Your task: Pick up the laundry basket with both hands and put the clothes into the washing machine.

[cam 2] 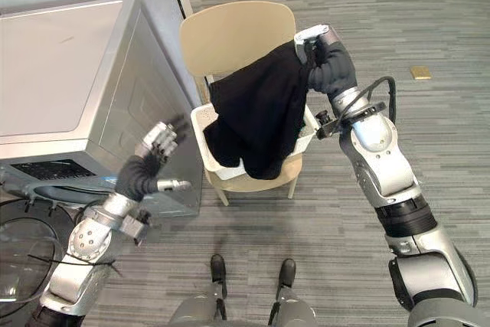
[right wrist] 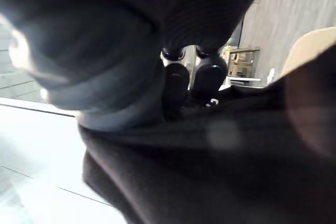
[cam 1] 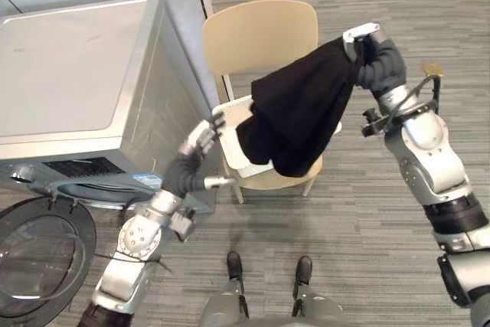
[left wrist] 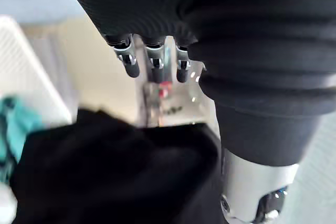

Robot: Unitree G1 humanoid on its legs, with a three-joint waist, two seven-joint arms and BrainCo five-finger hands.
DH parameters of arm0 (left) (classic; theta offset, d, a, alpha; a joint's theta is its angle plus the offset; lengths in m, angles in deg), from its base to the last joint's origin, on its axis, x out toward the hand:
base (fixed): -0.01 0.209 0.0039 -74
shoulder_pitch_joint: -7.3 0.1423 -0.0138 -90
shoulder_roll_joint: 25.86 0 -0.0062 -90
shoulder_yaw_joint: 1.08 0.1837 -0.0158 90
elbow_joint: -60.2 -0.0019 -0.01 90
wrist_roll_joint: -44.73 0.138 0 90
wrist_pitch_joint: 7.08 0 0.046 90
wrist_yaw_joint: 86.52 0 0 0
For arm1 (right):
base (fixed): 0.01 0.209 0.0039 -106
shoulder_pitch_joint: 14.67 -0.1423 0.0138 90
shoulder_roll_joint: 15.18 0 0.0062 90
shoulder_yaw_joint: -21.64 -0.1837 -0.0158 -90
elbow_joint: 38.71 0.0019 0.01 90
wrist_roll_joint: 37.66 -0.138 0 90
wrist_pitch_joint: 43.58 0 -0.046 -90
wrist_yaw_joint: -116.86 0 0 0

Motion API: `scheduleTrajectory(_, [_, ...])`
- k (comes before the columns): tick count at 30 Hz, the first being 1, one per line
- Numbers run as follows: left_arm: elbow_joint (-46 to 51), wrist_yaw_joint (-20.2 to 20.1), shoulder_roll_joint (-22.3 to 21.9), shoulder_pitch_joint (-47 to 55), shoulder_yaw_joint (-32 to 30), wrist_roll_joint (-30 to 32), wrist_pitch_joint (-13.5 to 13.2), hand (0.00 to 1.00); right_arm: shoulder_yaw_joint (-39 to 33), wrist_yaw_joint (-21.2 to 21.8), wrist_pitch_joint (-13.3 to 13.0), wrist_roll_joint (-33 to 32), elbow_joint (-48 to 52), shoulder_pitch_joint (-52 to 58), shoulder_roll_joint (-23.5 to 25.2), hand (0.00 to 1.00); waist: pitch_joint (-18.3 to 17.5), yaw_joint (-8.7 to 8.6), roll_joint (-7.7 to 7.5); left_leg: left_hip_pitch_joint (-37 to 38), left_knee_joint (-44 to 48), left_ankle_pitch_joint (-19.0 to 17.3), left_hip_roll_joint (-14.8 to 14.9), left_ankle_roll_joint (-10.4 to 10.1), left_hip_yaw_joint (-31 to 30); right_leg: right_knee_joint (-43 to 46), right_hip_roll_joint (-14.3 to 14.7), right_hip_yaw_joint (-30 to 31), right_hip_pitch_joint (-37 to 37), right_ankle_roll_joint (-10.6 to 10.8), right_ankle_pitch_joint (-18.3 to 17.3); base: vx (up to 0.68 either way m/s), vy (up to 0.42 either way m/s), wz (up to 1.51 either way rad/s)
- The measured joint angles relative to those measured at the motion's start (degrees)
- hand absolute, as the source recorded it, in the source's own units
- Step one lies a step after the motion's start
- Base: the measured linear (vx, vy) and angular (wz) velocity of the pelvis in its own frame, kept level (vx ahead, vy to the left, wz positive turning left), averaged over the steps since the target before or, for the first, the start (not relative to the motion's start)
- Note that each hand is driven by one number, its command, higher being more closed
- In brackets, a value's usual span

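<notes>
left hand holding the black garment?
No: the left hand is open beside the basket, while the garment hangs from the right hand.

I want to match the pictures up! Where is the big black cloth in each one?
Left eye view: black cloth hangs mid-picture from the right hand, over the basket.
Right eye view: mid-picture too.
Left wrist view: just past the left hand.
Right wrist view: under the right hand's fingers.
Shared landmark: the tan chair.

White basket (cam 1: 237,111) mostly behind black garment (cam 1: 302,105), teal cloth showing inside; washer door (cam 1: 38,266) cut off at corner
</notes>
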Motion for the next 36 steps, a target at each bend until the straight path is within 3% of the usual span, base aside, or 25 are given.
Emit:
scheduleTrajectory(5, [-4.54,10.02,-9.42,-9.60,-5.94,20.79,1.34,0.00,-2.07,0.39,-0.57,0.05,3.58,-0.07,2.13,1.00,-0.72,-0.30,-1.27,-1.74,0.01,0.05,0.13,0.04,0.38,0.02,0.17,0.64,-2.11,-0.83,0.82,0.03,0.010,-0.07])
scheduleTrajectory(8, [-4.54,13.66,-12.76,-9.99,-6.47,26.68,2.97,0.00,-2.03,0.38,-0.43,0.01,3.60,-0.44,3.51,1.00,-0.72,-0.31,-1.28,-1.65,0.01,0.05,0.12,0.04,0.53,0.05,0.17,1.39,-2.35,-0.78,0.99,0.06,0.020,-0.11])
scheduleTrajectory(10, [-4.55,13.89,-13.60,-9.92,-6.47,27.95,3.46,0.00,-1.36,0.40,-0.15,-0.08,3.36,-2.16,3.55,1.00,-0.72,-0.18,-1.28,-1.82,0.01,0.05,0.21,0.04,0.72,0.44,0.21,1.67,-2.97,-0.79,1.00,0.05,0.019,-0.13])
scheduleTrajectory(14, [-6.87,13.24,-14.94,-10.18,-5.09,27.55,3.71,0.00,2.99,0.30,0.87,-1.58,1.88,-10.37,3.55,1.00,-0.69,-0.59,-1.27,-2.00,0.01,0.05,0.27,0.04,1.30,1.28,0.21,2.93,-4.14,-0.79,0.99,0.01,0.023,-0.14])
scheduleTrajectory(18, [-12.32,8.96,-14.32,-13.48,-2.50,21.40,4.78,0.00,8.20,0.44,1.67,-2.57,0.88,-18.07,3.55,1.00,-0.52,-0.66,-1.39,-3.30,-0.01,0.12,0.19,0.13,2.11,2.49,0.00,3.55,-6.53,-0.69,0.91,-0.03,0.028,-0.11])
scheduleTrajectory(22, [-16.82,4.40,-6.92,-19.96,0.55,9.71,4.81,0.00,10.94,0.48,1.85,-4.62,-1.12,-21.79,3.55,1.00,0.61,-0.36,-1.47,-4.38,-0.02,0.14,0.14,0.15,2.51,2.63,-0.05,4.06,-7.91,-0.32,1.02,-0.03,0.017,-0.05])
scheduleTrajectory(26, [-18.59,3.19,-1.56,-25.93,1.55,4.25,4.79,0.00,11.36,0.44,1.86,-5.87,-1.16,-22.99,3.57,1.00,1.76,-0.21,-1.46,-5.60,-0.01,0.68,0.08,0.68,3.67,2.76,-0.16,4.50,-9.43,-0.38,1.30,-0.01,0.005,-0.06])
scheduleTrajectory(31, [-22.66,4.05,-0.08,-31.83,3.60,5.42,4.93,0.00,12.37,0.38,1.85,-6.22,-1.18,-24.09,3.76,1.00,3.17,-0.43,-1.42,-5.74,0.02,0.97,0.04,0.31,3.37,3.10,-0.15,4.70,-9.88,-1.12,1.98,0.06,0.001,-0.05])
scheduleTrajectory(36, [-24.53,7.10,-0.61,-35.37,3.78,8.03,5.24,0.00,12.37,0.15,1.78,-6.23,-1.18,-24.08,5.18,1.00,4.44,-1.87,-1.38,-5.66,0.02,1.26,0.07,-0.07,1.95,3.49,-0.15,4.46,-9.86,-1.13,1.97,0.02,-0.002,0.01])
